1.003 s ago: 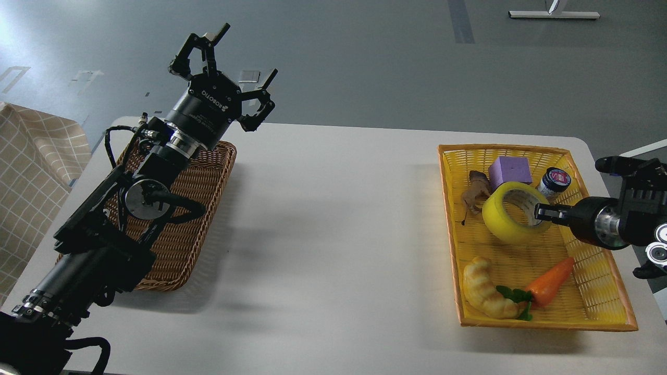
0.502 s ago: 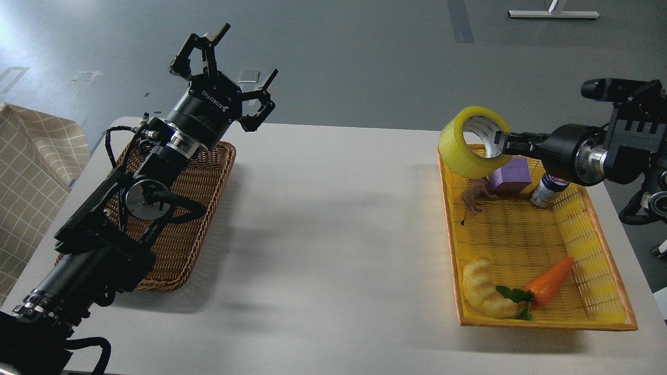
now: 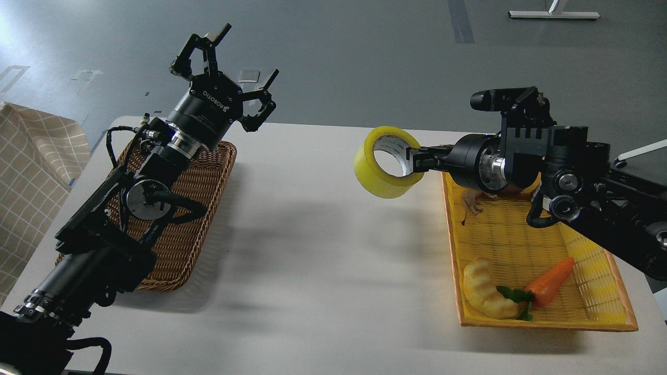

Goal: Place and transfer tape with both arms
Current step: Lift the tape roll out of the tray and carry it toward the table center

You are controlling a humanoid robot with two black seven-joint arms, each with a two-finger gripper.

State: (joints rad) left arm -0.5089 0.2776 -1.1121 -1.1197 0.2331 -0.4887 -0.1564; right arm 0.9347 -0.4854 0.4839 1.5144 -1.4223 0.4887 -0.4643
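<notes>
The tape (image 3: 383,169) is a wide glossy yellow roll with a pale inner core. My right gripper (image 3: 412,159) is shut on the roll's right wall and holds it in the air, above the white table (image 3: 323,260) and just left of the yellow basket (image 3: 599,297). My left gripper (image 3: 224,67) is open and empty, fingers spread, raised above the far end of the brown wicker basket (image 3: 182,224). The two grippers are far apart.
The yellow basket holds a croissant toy (image 3: 484,294), a toy carrot (image 3: 550,284) and a small brown animal figure (image 3: 473,200), partly hidden by my right arm. A checked cloth (image 3: 31,172) hangs at the left.
My right gripper lifted the tape out of the yellow basket and carried it left, past the basket's left rim. The left arm has not moved.
</notes>
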